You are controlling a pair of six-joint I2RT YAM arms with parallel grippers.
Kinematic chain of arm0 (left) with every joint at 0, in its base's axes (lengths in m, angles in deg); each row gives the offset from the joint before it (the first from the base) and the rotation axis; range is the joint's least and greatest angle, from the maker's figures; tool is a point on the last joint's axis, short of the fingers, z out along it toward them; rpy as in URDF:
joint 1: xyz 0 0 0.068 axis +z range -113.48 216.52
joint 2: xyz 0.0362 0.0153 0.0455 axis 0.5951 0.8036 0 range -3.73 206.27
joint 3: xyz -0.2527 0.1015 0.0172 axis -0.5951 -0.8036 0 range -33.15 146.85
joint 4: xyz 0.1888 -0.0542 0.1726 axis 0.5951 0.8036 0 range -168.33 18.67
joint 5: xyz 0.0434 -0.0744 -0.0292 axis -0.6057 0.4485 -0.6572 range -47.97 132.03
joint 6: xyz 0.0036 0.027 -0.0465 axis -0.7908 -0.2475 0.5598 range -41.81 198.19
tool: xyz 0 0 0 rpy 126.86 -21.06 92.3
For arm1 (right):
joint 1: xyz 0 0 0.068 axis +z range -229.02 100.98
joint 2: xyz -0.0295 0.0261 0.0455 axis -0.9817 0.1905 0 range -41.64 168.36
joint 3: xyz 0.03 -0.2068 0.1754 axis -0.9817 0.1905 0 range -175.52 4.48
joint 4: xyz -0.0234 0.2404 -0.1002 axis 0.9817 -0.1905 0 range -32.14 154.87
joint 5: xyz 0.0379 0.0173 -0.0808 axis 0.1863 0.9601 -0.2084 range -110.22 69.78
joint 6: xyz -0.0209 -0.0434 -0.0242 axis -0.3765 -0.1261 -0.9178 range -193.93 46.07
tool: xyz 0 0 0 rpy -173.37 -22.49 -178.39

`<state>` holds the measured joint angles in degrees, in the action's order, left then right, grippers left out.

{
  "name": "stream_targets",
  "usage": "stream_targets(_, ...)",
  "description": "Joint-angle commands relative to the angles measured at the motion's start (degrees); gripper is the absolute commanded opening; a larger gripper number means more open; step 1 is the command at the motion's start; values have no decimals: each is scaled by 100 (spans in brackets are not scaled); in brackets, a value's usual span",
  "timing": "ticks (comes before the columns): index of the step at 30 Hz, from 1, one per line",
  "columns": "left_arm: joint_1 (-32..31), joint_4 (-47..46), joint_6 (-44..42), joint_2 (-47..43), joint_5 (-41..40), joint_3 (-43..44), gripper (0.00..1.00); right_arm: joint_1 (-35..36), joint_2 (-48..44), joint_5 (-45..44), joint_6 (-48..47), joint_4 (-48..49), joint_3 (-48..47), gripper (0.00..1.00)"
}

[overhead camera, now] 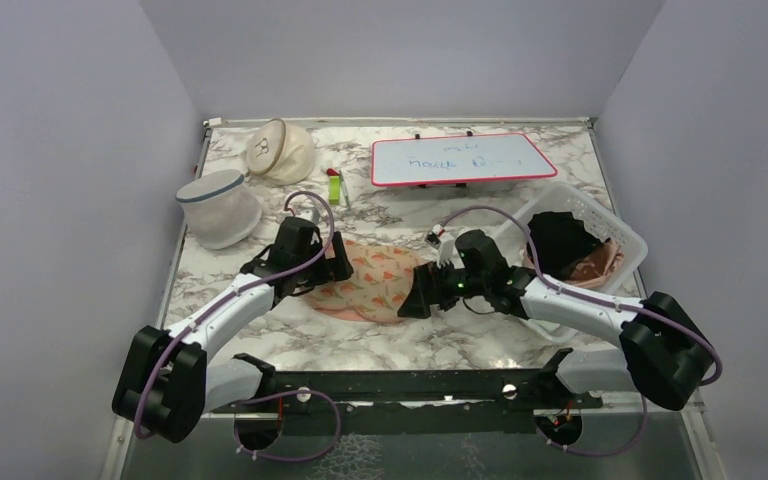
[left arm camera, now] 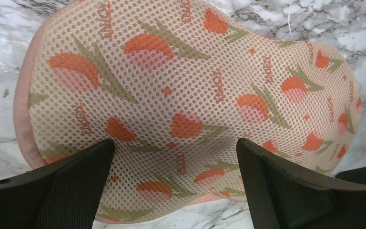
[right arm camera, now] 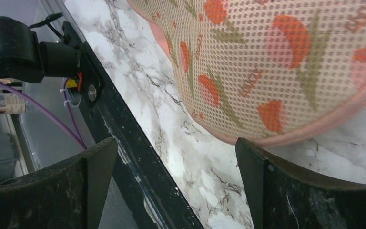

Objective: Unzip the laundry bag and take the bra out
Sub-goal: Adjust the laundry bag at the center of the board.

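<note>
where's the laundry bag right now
In the top view the laundry bag lies flat on the table, centre front, between the left gripper and the right gripper.

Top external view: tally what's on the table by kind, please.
Laundry bags: 3 (floral laundry bag, white mesh cylinder, cream dome bag)
Whiteboard: 1
Clear bin: 1
Garments in the bin: 2 (black cloth, brownish-pink garment)
Small sticks: 2 (green stick, red stick)
Total: 9
</note>
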<state>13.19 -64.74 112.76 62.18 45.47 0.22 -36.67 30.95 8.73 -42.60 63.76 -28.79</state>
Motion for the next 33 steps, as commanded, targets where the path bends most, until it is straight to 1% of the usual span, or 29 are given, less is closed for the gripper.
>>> stream_targets(1,-16,-531,104,119,727,120,96,160,259,-223,166,399,10,92)
stream_targets(4,-98,-646,171,133,831,30,93,173,263,-568,379,382,30,91)
stream_targets(7,-180,-648,175,88,778,-125,93,172,187,-1177,539,191,7,91)
stream_targets(9,-184,-678,205,48,764,-266,93,174,180,-1289,535,241,25,91)
stream_targets(19,-181,-758,331,-25,952,-618,92,177,854,-1321,349,289,-168,91)
stream_targets(22,-181,-780,332,-5,856,-636,92,177,1024,-984,342,593,-132,91)
stream_targets(23,-185,-753,313,12,796,-598,92,195,1094,-823,354,755,-95,89)
stream_targets(27,-173,-540,132,141,431,-249,93,621,1363,-794,407,925,-203,88)
stream_targets(29,-165,-417,-53,234,199,-2,94,909,1537,-791,480,972,-328,88)
stream_targets(33,-73,22,-552,548,-336,750,98,1625,1814,-794,518,1057,-695,88)
